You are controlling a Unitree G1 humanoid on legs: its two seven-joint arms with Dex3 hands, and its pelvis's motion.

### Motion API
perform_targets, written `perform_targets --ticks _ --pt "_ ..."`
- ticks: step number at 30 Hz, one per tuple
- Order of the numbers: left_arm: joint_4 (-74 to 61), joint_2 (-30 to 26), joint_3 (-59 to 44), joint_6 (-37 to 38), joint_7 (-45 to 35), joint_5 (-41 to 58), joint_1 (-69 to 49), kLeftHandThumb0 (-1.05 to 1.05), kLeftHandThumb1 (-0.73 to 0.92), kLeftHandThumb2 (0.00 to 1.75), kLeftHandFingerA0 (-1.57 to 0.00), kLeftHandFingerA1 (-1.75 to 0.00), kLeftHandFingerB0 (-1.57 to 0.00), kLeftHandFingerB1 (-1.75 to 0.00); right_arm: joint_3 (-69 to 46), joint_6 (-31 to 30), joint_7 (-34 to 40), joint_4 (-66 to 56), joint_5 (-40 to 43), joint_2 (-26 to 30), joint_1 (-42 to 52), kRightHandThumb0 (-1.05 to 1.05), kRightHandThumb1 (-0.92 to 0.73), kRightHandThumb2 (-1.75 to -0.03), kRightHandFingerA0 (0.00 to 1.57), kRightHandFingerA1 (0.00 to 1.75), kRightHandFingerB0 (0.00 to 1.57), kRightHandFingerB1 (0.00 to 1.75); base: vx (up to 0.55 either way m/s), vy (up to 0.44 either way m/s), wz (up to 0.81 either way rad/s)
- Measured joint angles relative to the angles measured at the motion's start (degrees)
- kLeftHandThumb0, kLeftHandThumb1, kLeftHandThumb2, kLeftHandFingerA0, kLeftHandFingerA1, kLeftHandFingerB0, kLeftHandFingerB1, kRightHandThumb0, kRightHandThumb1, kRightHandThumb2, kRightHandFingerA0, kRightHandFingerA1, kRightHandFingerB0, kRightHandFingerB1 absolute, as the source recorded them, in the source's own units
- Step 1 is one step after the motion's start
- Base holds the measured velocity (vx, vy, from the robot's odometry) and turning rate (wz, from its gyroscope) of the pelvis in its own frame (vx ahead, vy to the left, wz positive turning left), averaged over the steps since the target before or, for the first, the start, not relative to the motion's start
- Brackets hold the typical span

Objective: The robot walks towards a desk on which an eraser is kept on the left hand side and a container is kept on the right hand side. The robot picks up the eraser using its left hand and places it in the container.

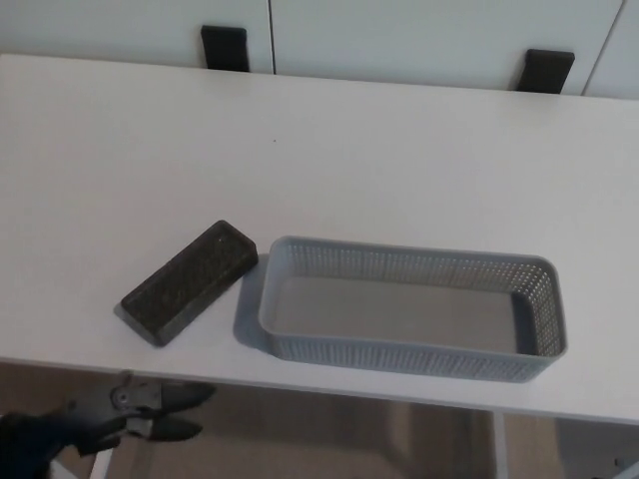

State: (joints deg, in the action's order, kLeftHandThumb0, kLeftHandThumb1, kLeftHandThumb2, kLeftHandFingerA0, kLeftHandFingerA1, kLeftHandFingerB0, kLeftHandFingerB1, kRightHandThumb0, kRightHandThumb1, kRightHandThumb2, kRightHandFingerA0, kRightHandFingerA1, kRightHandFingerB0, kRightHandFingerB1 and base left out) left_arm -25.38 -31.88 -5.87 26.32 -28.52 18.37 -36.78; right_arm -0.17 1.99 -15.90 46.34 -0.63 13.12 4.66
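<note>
So the white desk (329, 150) takes up nearly the whole head view, with its near edge running across the bottom and its far edge up against a pale wall. Two black brackets (225, 47) sit just behind that far edge, one toward the left and one toward the right.

Next biggest is the grey perforated container (544, 284), a long rectangular basket sitting close to the near edge, right of the middle. Its long side runs roughly along that edge, and there's nothing inside.

The dark eraser (190, 281) lies flat on the desk just beside the container's left end, near but not touching as far as I can see. Its long axis goes diagonally: one end points toward the near left, the other toward the far right, ending up by the container's far left corner.

The left hand (150, 409) is down below the near edge, off the desk, under the eraser's spot. Its fingers are apart and it's holding nothing. The right hand isn't showing at all.
</note>
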Motion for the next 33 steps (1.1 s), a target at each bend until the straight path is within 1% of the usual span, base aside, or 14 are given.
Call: perform_targets --ticks 1,2,3,5,7,8,9,11,12,14,17,20,21,33 --pt "-0.81 -0.61 -0.45 0.03 -0.32 0.77 0.37 -0.61 0.39 0.8 -0.38 -0.49 -0.19 -0.39 0.0 0.0 0.0 0.0 0.0 0.0 -0.01 -0.38 -0.57 -0.57 0.73 0.54 0.55 0.48 0.0 0.0 0.0" --pt "-1.02 -1.52 -1.0 -0.28 -0.37 1.3 1.0 -0.61 0.39 0.8 -0.38 -0.49 -0.19 -0.39 0.0 0.0 0.0 0.0 0.0 0.0 -0.01 -0.38 -0.57 -0.57 0.73 0.54 0.55 0.48 0.0 0.0 0.0" --pt "-1.32 -1.92 -1.35 -0.41 -0.33 1.71 1.65 -0.51 0.6 0.6 -0.29 -0.32 -0.25 -0.3 0.01 0.0 0.0 0.0 -0.01 0.0 -0.01 -0.39 -0.57 -0.56 0.7 0.55 0.54 0.48 0.0 0.0 0.0" --pt "-3.56 -3.31 -2.64 -1.28 0.23 3.07 4.63 -0.51 0.59 0.59 -0.27 -0.32 -0.22 -0.29 0.04 0.0 -0.01 -0.07 -0.01 0.0 -0.16 -0.42 -0.58 -0.56 0.72 0.54 0.55 0.47 0.0 0.0 0.0" --pt "-5.62 -4.29 -3.83 -2.55 1.19 3.4 8.61 -0.52 0.57 0.58 -0.19 -0.31 -0.18 -0.27 0.16 -0.01 0.0 -0.23 -0.04 0.0 -0.24 -0.4 -0.58 -0.56 0.72 0.54 0.55 0.47 0.0 0.0 0.0" --pt "-6.55 -4.44 -4.22 -3.32 1.83 3.3 11.14 -0.32 0.37 0.92 -0.01 -0.5 0.0 -0.48 0.29 -0.01 0.0 -0.37 -0.06 0.0 -0.27 -0.39 -0.57 -0.57 0.71 0.55 0.55 0.48 0.0 0.0 0.0" --pt "-7.1 -4.42 -4.28 -4.13 2.39 2.98 13.68 -0.55 0.52 0.57 -0.11 -0.31 -0.13 -0.26 0.38 -0.01 0.0 -0.44 -0.08 0.0 -0.28 -0.39 -0.58 -0.57 0.7 0.55 0.54 0.48 0.0 0.0 0.0" --pt "-7.26 -4.32 -4.16 -5.4 3.12 2.12 17.33 -0.5 0.47 0.57 -0.05 -0.26 -0.09 -0.23 0.53 -0.01 0.0 -0.46 -0.09 0.0 -0.29 -0.38 -0.58 -0.57 0.71 0.55 0.53 0.48 0.0 0.0 0.0" --pt "-7.16 -4.18 -3.95 -6.22 3.59 1.4 19.69 -0.54 0.34 0.72 -0.01 -0.23 -0.05 -0.28 0.63 -0.01 0.0 -0.46 -0.09 0.0 -0.3 -0.38 -0.57 -0.57 0.71 0.54 0.53 0.47 0.0 0.0 0.0" --pt "-6.2 -3.87 -3.39 -7.69 4.49 -0.36 24.0 -0.55 0.35 0.7 0.0 -0.12 -0.08 -0.2 0.84 -0.01 0.0 -0.51 -0.1 0.0 -0.4 -0.38 -0.58 -0.57 0.71 0.53 0.52 0.47 0.0 0.0 0.0" --pt "-3.97 -3.51 -2.04 -9.57 5.71 -3.0 29.39 -0.52 0.35 0.68 0.0 -0.09 -0.07 -0.18 1.07 -0.01 0.0 -0.61 -0.09 0.0 -0.54 -0.38 -0.59 -0.56 0.69 0.52 0.52 0.46 0.0 0.0 0.0" --pt "-1.33 -3.17 -0.6 -11.42 6.82 -5.49 33.73 -0.6 0.39 0.72 0.0 -0.05 -0.04 -0.09 1.29 -0.02 0.0 -0.73 -0.09 0.0 -0.57 -0.37 -0.59 -0.57 0.69 0.52 0.51 0.46 0.0 0.0 0.0" --pt "-0.47 -3.08 -0.07 -11.86 7.16 -6.31 34.88 -0.63 0.4 0.72 0.0 0.0 -0.02 -0.05 1.35 -0.02 0.0 -0.77 -0.09 0.0 -0.57 -0.37 -0.6 -0.57 0.69 0.52 0.51 0.46 0.0 0.0 0.0" --pt "10.73 -1.15 7.62 -18.41 11.6 -16.93 44.61 -0.64 0.4 0.73 0.0 0.0 0.0 -0.04 1.97 -0.03 -0.01 -1.1 -0.1 0.01 -0.61 -0.37 -0.58 -0.57 0.7 0.52 0.52 0.47 0.0 0.0 0.0"
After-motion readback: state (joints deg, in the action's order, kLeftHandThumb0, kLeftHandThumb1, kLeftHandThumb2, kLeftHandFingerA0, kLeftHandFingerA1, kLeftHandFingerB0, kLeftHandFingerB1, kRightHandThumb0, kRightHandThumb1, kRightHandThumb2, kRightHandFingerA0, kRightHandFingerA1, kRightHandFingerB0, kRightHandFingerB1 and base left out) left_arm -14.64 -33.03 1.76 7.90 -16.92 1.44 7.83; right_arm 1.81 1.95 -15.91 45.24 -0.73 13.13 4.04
